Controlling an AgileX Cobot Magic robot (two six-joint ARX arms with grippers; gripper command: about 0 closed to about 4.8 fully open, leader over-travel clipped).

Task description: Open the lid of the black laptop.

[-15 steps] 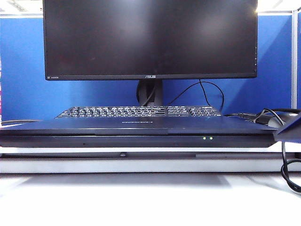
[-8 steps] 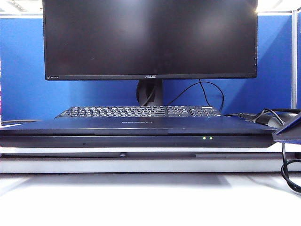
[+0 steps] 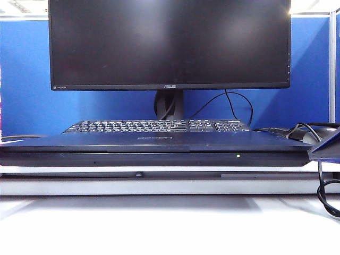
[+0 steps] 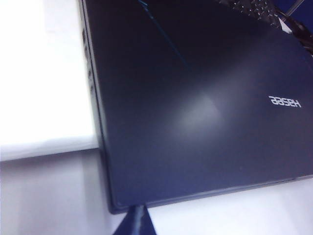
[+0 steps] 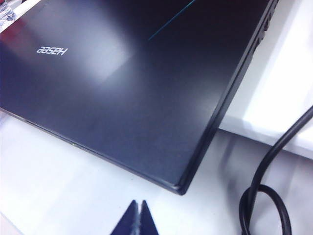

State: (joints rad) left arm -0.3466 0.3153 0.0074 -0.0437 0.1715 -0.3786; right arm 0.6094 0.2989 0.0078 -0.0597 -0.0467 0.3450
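Exterior view showed the black laptop [image 3: 159,149] lying closed and flat on a low white riser [image 3: 159,186], its front edge facing the camera with one small green light [image 3: 238,155] lit right of centre. The lid [image 3: 159,140] rested down on the base. Behind the laptop sat a separate black keyboard [image 3: 156,126], and behind that a large black monitor [image 3: 170,42] on a stand, against a blue partition [image 3: 26,79]. A black cable [image 3: 325,196] looped at the right edge of the table.

At the far right of this view, a dark wedge, part of the right gripper [image 3: 326,146], sat just beside the laptop's right front corner; whether it touched could not be told. The left gripper did not appear in this view.

Left wrist view looked down on the lid [image 4: 195,107], with its mirrored white wordmark [image 4: 284,102]. The left gripper [image 4: 135,221] showed only as a dark tip just outside the laptop's front left corner, so close that contact could not be judged. Only one point was visible, so its opening could not be told.

Right wrist view showed the lid [image 5: 122,88] and the laptop's front right corner. The right gripper [image 5: 137,219] hung a short way clear of that corner, over the white table [image 5: 58,186], its two fingertips pressed together with nothing between them. The cable [image 5: 266,196] curled nearby.
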